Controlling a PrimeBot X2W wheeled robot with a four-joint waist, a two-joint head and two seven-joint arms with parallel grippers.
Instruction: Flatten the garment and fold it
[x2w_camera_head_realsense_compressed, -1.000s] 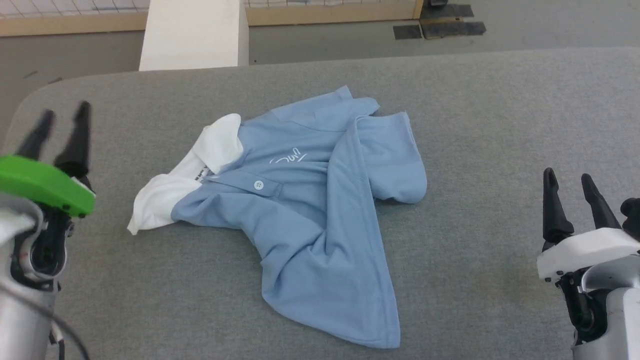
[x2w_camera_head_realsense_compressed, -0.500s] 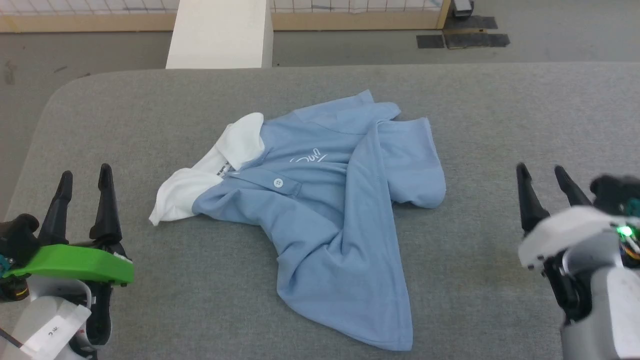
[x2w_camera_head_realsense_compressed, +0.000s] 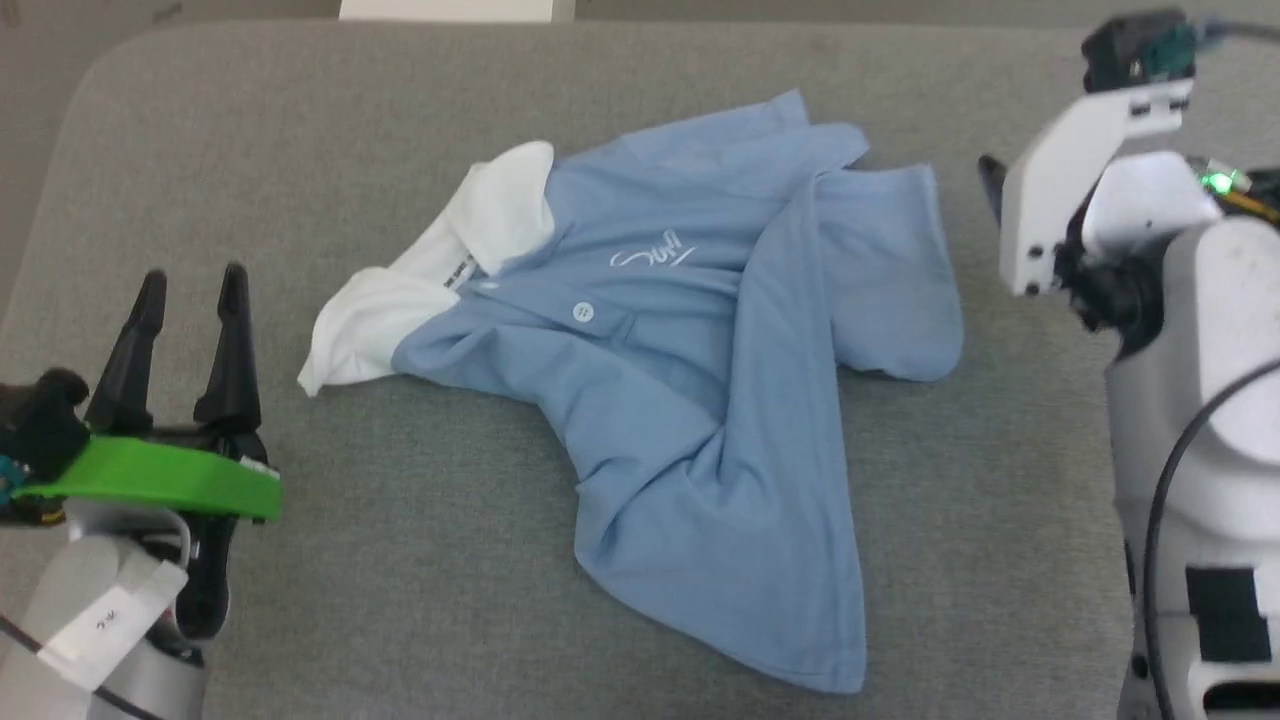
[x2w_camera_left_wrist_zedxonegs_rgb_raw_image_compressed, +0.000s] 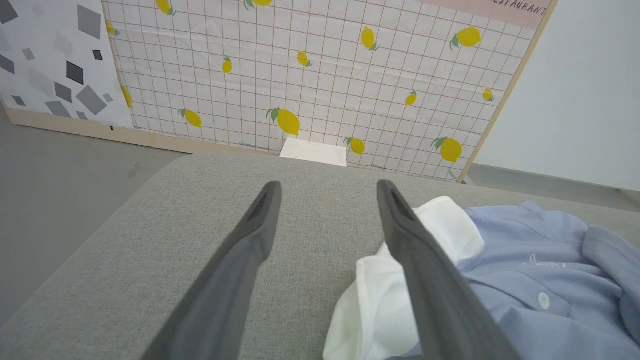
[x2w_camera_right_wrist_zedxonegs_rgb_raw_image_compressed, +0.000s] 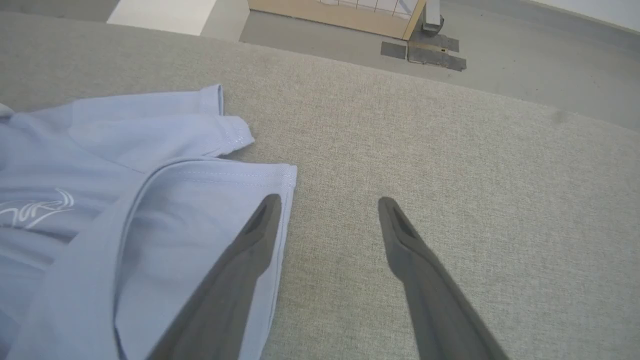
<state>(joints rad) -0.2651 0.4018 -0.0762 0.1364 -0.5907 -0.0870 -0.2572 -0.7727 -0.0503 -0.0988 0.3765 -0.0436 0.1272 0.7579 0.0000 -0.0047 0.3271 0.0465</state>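
Note:
The garment (x2w_camera_head_realsense_compressed: 680, 400) lies crumpled on the grey table (x2w_camera_head_realsense_compressed: 1000, 480), its white collar (x2w_camera_head_realsense_compressed: 500, 215) to the left, and the logo and button facing up. One sleeve (x2w_camera_head_realsense_compressed: 890, 270) is spread to the right and the hem trails toward me. My left gripper (x2w_camera_head_realsense_compressed: 192, 280) stands open left of the collar, apart from it. In the left wrist view the left gripper (x2w_camera_left_wrist_zedxonegs_rgb_raw_image_compressed: 329, 186) is open over bare table, the collar (x2w_camera_left_wrist_zedxonegs_rgb_raw_image_compressed: 380, 300) beside one finger. My right gripper (x2w_camera_right_wrist_zedxonegs_rgb_raw_image_compressed: 328, 202) is open over the table by the sleeve edge (x2w_camera_right_wrist_zedxonegs_rgb_raw_image_compressed: 280, 200), holding nothing.
The right arm's white mount (x2w_camera_head_realsense_compressed: 1060, 200) and pale forearm (x2w_camera_head_realsense_compressed: 1200, 400) stand at the right of the table. A white block (x2w_camera_left_wrist_zedxonegs_rgb_raw_image_compressed: 314, 151) sits beyond the far edge, before a lemon-patterned panel (x2w_camera_left_wrist_zedxonegs_rgb_raw_image_compressed: 325, 75). The table's left corner (x2w_camera_head_realsense_compressed: 90, 70) is rounded, with grey floor past it.
The head camera has tilted down, so the whole picture shifted. My right arm has moved forward to beside the sleeve. The left gripper has dropped lower.

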